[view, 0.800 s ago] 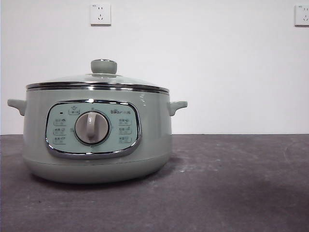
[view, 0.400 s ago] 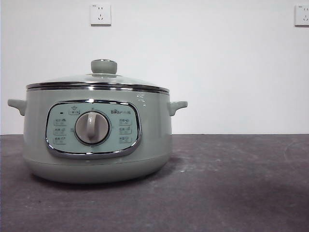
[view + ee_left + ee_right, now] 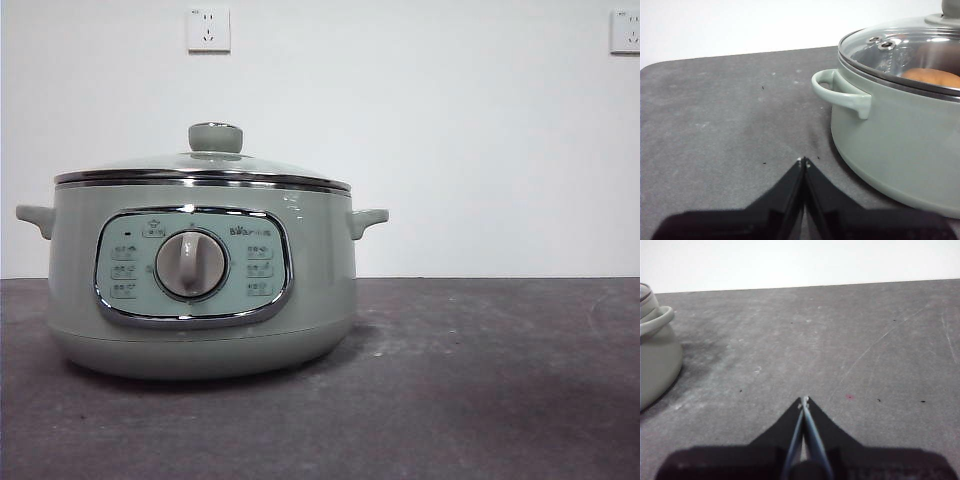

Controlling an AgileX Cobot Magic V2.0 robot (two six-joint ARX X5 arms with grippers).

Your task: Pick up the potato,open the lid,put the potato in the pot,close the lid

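Note:
The sage-green pot (image 3: 200,280) stands on the dark table at the left of the front view, with the glass lid (image 3: 200,165) seated on its rim. In the left wrist view the pot (image 3: 900,145) is close by, and the orange-brown potato (image 3: 932,77) shows inside it through the lid (image 3: 905,52). My left gripper (image 3: 804,161) is shut and empty, low over the table beside the pot's side handle (image 3: 842,92). My right gripper (image 3: 805,400) is shut and empty over bare table, with the pot (image 3: 655,355) off to one side.
The dark grey tabletop (image 3: 480,380) stretches to the right of the pot. A white wall with two sockets (image 3: 208,30) stands behind. No arm shows in the front view.

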